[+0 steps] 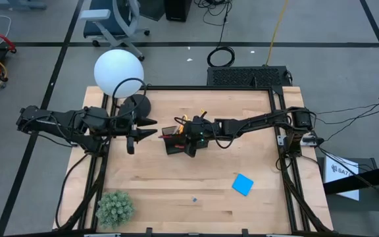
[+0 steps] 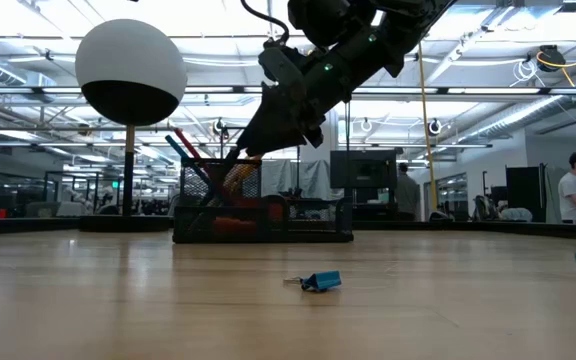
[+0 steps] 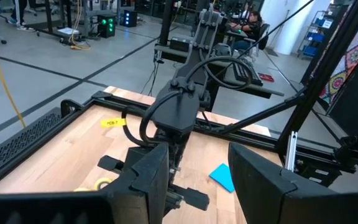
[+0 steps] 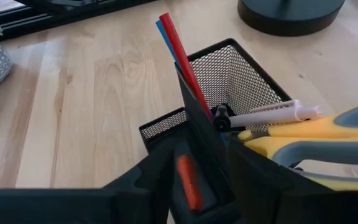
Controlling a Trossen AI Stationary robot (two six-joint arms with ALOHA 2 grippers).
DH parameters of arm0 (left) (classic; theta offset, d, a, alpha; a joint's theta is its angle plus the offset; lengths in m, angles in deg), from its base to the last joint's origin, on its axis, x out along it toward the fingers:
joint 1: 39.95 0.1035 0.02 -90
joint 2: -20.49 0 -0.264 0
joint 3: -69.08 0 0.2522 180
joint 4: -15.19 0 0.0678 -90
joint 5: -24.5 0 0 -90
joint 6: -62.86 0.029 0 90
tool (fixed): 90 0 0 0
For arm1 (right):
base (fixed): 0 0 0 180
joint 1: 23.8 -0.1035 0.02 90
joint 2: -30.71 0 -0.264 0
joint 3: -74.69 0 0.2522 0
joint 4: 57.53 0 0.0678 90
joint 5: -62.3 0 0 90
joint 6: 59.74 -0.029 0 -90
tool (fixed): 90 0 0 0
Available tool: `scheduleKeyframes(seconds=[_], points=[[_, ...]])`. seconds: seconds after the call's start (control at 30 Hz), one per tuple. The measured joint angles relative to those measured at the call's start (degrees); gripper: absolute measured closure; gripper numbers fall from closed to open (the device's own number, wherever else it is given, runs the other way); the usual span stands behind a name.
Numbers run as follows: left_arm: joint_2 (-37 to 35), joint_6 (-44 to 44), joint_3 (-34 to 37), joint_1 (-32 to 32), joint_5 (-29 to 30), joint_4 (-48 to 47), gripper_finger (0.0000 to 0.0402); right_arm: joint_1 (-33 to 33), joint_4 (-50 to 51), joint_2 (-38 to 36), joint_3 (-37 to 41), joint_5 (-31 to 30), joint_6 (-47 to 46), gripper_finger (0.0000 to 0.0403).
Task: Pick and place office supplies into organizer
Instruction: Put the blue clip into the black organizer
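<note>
The black mesh organizer (image 1: 173, 146) (image 2: 268, 225) stands mid-table. In its cup (image 4: 241, 68) stand a red pen (image 4: 179, 53) and a blue pen (image 4: 164, 34), with a pale pen (image 4: 272, 115) and yellow-handled scissors (image 4: 316, 137) beside them. A red-orange piece (image 4: 188, 180) lies in a low compartment. My right gripper (image 1: 188, 137) (image 2: 268, 125) (image 4: 194, 155) hangs over the organizer, part open. My left gripper (image 1: 133, 135) (image 3: 197, 180) is open above the table, left of the organizer. The blue note pad (image 1: 243, 184) lies flat toward the near right. My right gripper holds nothing between its two fingers. It comes from above, slanting in from the table's right.
The white globe lamp (image 1: 118, 72) and its round black base (image 1: 137, 105) stand just beyond my left gripper. A green plant (image 1: 115, 207) sits at the near left corner. A tiny blue piece (image 1: 194, 198) (image 2: 320, 282) lies on the table near the front.
</note>
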Motion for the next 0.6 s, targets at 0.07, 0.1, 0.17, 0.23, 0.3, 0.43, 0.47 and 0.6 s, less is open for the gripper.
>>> scheduleKeyframes(seconds=[0.07, 0.1, 0.17, 0.23, 0.3, 0.43, 0.47, 0.6], points=[[0.0, 0.04, 0.0, 0.0, 0.0, 0.0, 0.0241, 0.0, -0.02, 0.0, 0.0, 0.0, -0.27, 0.0256], [0.02, 0.04, 0.0, 0.0, 0.0, 0.0, 0.0241, 0.0, -0.02, 0.0, 0.0, 0.0, -0.83, 0.0253], [0.02, 0.04, 0.0, 0.0, 0.0, 0.0, 0.0241, 0.0, -0.03, 0.0, 0.0, 0.0, -2.18, 0.0251], [0.01, 0.04, 0.0, 0.0, 0.0, 0.0, 0.0241, -0.02, -0.13, 0.0, 0.0, 0.05, -3.31, 0.0251], [0.01, 0.0, 0.0, 0.0, 0.0, 0.0, 0.0241, -0.23, -0.26, 0.0, 0.0, 0.16, -3.97, 0.0252], [0.01, 0.0, 0.0, 0.0, -0.04, 0.0, 0.0241, -0.82, -1.44, 0.0, 0.0, 3.7, -4.55, 0.0256], [0.01, 0.0, 0.0, 0.0, -0.09, 0.0, 0.0241, -1.03, -1.84, -0.01, 0.0, 4.92, -4.8, 0.0256], [0.0, 0.65, 0.0, 0.0, -4.07, 0.04, 0.0241, -2.43, -2.2, -0.25, 0.0, 7.65, -5.93, 0.0255]])
